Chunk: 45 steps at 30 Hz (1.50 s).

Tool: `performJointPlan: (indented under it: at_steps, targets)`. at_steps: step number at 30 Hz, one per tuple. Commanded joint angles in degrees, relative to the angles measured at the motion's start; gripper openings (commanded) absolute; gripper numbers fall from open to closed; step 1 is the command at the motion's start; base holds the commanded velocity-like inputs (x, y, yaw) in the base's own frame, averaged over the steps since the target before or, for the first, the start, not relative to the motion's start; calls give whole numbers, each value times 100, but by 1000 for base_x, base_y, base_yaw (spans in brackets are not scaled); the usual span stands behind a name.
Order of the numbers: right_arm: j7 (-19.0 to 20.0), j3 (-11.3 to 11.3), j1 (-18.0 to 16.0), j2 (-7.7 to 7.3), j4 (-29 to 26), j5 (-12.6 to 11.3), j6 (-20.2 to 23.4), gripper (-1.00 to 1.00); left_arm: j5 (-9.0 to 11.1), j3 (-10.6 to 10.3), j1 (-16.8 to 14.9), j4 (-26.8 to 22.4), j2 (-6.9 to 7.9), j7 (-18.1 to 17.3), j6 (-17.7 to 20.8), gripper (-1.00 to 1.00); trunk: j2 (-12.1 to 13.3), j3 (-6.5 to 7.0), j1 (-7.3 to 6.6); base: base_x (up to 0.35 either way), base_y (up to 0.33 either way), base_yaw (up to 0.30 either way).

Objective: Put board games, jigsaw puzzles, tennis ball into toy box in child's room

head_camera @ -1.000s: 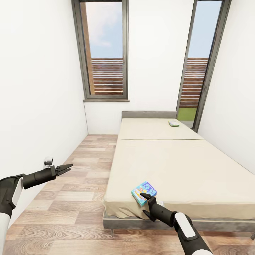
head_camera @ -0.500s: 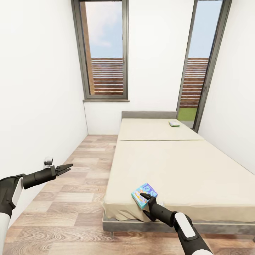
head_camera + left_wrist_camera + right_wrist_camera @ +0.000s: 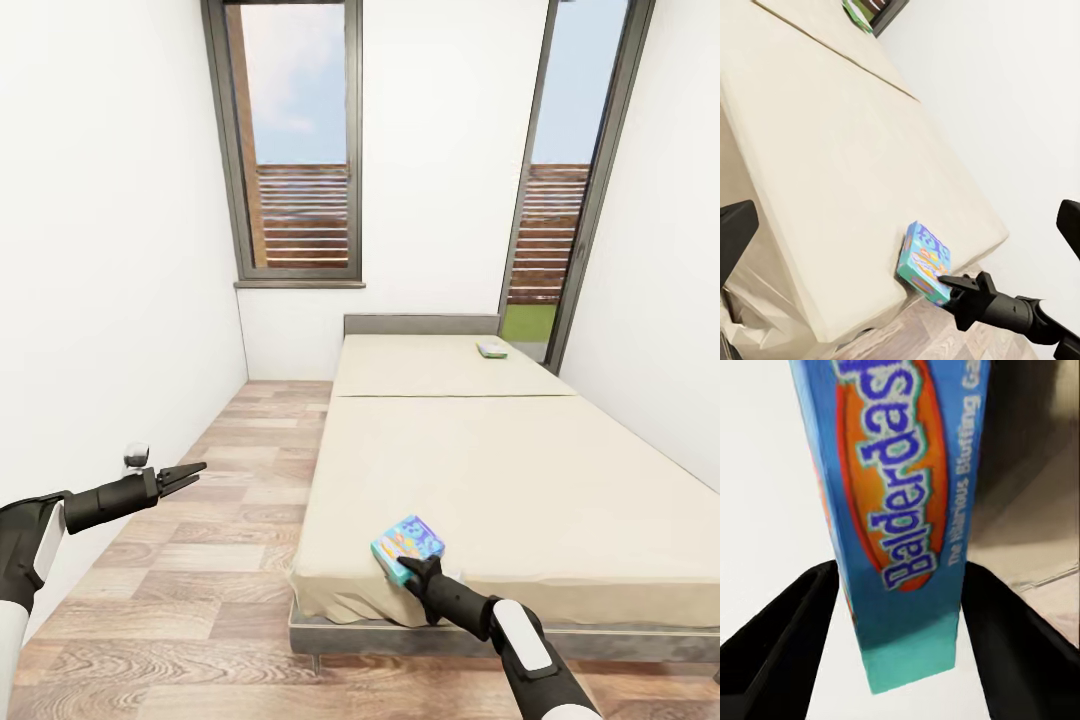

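— Beige fabric covers the low long bed (image 3: 480,470) with the grey headboard; what is found on it?

— A small flat blue printed board-game box (image 3: 407,545) is seen at the foot corner of the bed, at the mattress edge. In the right wrist view its narrow side (image 3: 904,502) is lettered "Balderdash" and is framed by the two black fingers (image 3: 776,652) of the right gripper (image 3: 412,570).

— Is the box pinched by that gripper?

— The fingers are spread to either side of the box's edge, close beside it; whether they press on it cannot be told. In the left wrist view the gripper's tip (image 3: 949,283) is seen right at the lower corner of the box (image 3: 924,262).

— And the other game?

— A white-blue flat box with a green edge (image 3: 491,348) is laid far up the bed, near the headboard, well apart from the blue one.

— The left gripper?

— The left gripper (image 3: 190,471) is held over the wood-plank floor (image 3: 230,480) beside the bed, well apart from the mattress. Its black fingers are spread wide open, and nothing is held between them.
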Motion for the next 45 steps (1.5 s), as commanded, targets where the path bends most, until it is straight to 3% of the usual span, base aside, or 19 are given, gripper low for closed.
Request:
performJointPlan:
  at_steps: [1, 8, 22, 23, 30, 38, 45]
  targets:
    - [19, -39, -4, 6, 1, 68, 38, -100, 11, 4, -3, 1, 1, -13, 54, 100, -3, -6, -1, 0, 0, 0]
    - [23, -39, -4, 5, 1, 55, 31, -100, 11, 7, -2, 1, 1, -9, 58, 100, -3, -6, -1, 0, 0, 0]
    - [79, -39, -4, -15, -8, 48, 55, -100, -6, 1, -4, 1, 1, 8, 99, 100, 559, 245, -308, 0, 0, 0]
    - [162, -62, -4, -88, -84, 58, 29, -100, 17, 0, -11, 1, 11, -22, 153, 100, 559, 245, -308, 0, 0, 0]
    - [181, -185, -4, -138, -81, 36, -17, -100, 11, 23, -33, 1, 47, -27, 474, 100, 800, 353, -440, 0, 0, 0]
    - [1035, -221, -4, -131, -86, 45, -2, -100, 15, 25, -55, 1, 40, -27, 558, 100, 1120, 496, -616, 0, 0, 0]
    - [1119, -210, -85, -143, -687, 86, 55, -100, 12, 12, -61, 1, 10, -3, 551, 100, 1401, 622, -770, 0, 0, 0]
